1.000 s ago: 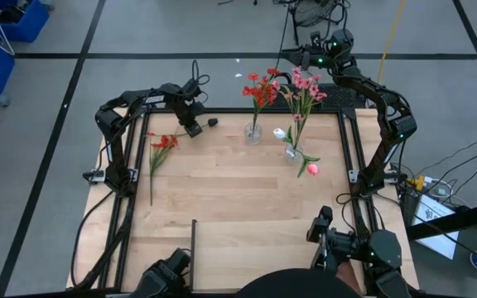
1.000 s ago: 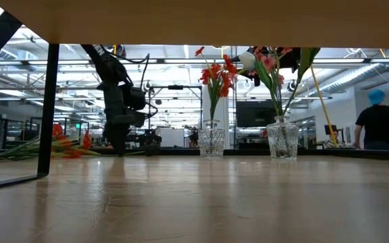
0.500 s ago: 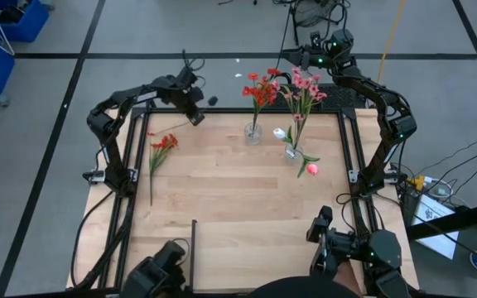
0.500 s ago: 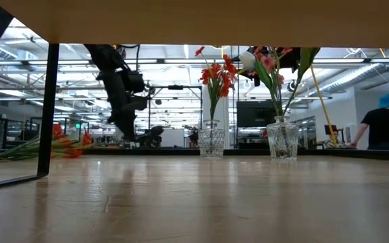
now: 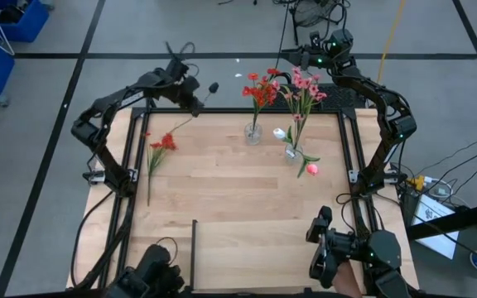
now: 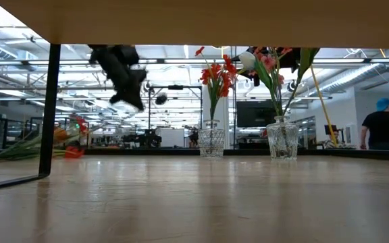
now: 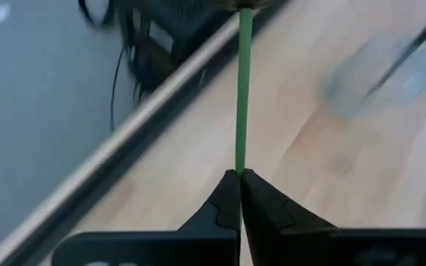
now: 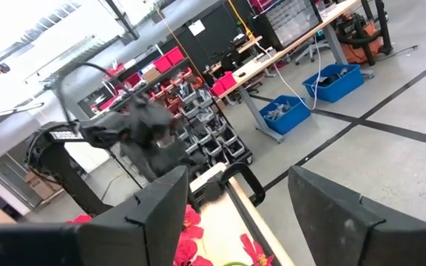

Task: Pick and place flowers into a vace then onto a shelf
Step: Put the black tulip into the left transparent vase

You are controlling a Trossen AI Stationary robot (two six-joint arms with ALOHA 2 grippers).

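My left gripper (image 5: 197, 101) hangs shut above the table's far left edge, on the thin green stem of a dark-headed flower. The stem's dark end (image 5: 214, 86) sticks out past the fingers. Red blossoms (image 6: 80, 125) and long green leaves (image 6: 5, 152) lie on the table. Two glass vases stand at the far middle: one (image 5: 253, 132) holds red flowers, the other (image 5: 292, 151) pink ones and a white bud. My right gripper (image 8: 239, 214) waits open, level, above the pink flowers. The shelf board (image 6: 194, 20) spans the low view's top. My left gripper pinches the bare green stem (image 7: 242, 159) between its two fingertips, near the stem's dark end. The fingers slant down from the table's left. From the fingers the stem slopes down toward the red spray, which lies on the table.
A pink-red tulip bud (image 5: 312, 170) with a leaf leans out of the pink-flower vase. A black upright rail (image 5: 194, 240) stands near the front edge. Black frame rails run along both table sides. A person (image 6: 382, 125) stands in the room beyond.
My left gripper has risen and gone toward the table's far edge, tipping to a flatter slant. The stem's dark end has come up off the table with it. The red spray has stayed on the table.
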